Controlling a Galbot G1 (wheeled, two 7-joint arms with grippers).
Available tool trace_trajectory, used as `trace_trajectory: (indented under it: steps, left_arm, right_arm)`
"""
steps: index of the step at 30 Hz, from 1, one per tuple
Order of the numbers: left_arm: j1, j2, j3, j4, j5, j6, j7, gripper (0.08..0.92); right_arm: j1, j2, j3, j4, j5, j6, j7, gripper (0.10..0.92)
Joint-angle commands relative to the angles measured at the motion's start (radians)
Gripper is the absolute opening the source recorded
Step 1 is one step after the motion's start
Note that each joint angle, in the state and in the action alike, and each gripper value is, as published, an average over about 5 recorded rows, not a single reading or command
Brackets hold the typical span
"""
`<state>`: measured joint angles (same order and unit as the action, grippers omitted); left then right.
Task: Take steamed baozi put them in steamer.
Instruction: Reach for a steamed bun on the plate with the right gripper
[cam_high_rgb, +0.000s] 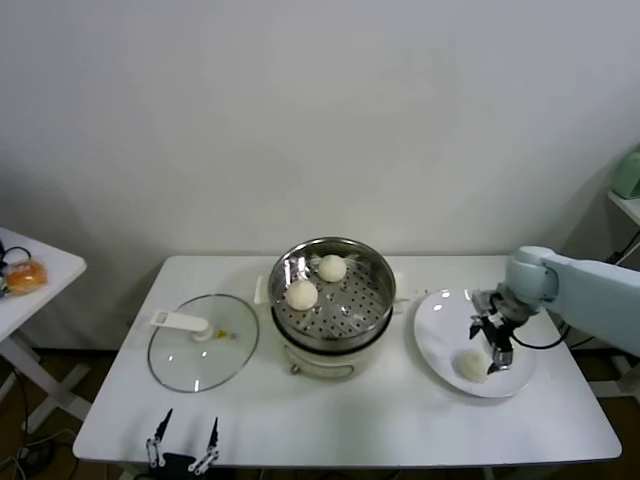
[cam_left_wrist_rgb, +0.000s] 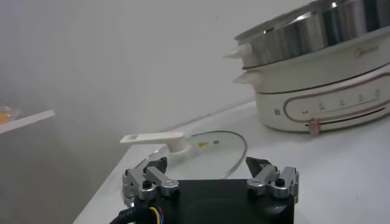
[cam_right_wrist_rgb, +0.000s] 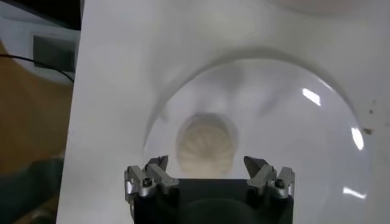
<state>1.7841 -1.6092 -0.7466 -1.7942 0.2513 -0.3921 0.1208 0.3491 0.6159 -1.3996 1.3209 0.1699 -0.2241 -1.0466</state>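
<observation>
Right tool (cam_right_wrist_rgb: 207, 173) wide open, empty, just above plated baozi (cam_right_wrist_rgb: 205, 145).

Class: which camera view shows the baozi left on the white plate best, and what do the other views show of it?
The right wrist view: the baozi fills the middle, pleats visible, on the plate just beyond the open right gripper. The head view shows it small, beside the gripper. The left wrist view misses it.

baozi (cam_high_rgb: 472, 365) cream-white | steamer (cam_high_rgb: 334, 290) shiny steel, perforated; cream base | plate (cam_high_rgb: 440, 320) white | table (cam_high_rgb: 400, 420) white
</observation>
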Motion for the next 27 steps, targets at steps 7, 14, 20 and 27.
trace_trajectory:
  steps: [7,14,20,27]
  left_arm:
    - [0.002,-0.049,0.001,0.000,0.003,-0.002,-0.001,0.823]
    - [0.002,-0.049,0.003,-0.003,0.005,-0.003,-0.002,0.823]
    - [0.000,-0.049,0.003,-0.003,0.004,-0.004,-0.002,0.823]
    - [-0.002,-0.049,0.005,0.001,0.005,-0.006,-0.003,0.823]
  right_arm:
    - [-0.173,0.015,0.156,-0.048,-0.074,0.000,0.024,0.823]
    - [-0.156,0.012,0.150,-0.046,-0.075,0.002,0.023,0.823]
    - [-0.158,0.006,0.151,-0.046,-0.079,0.002,0.020,0.823]
    - [-0.153,0.014,0.159,-0.055,-0.087,0.002,0.032,0.697]
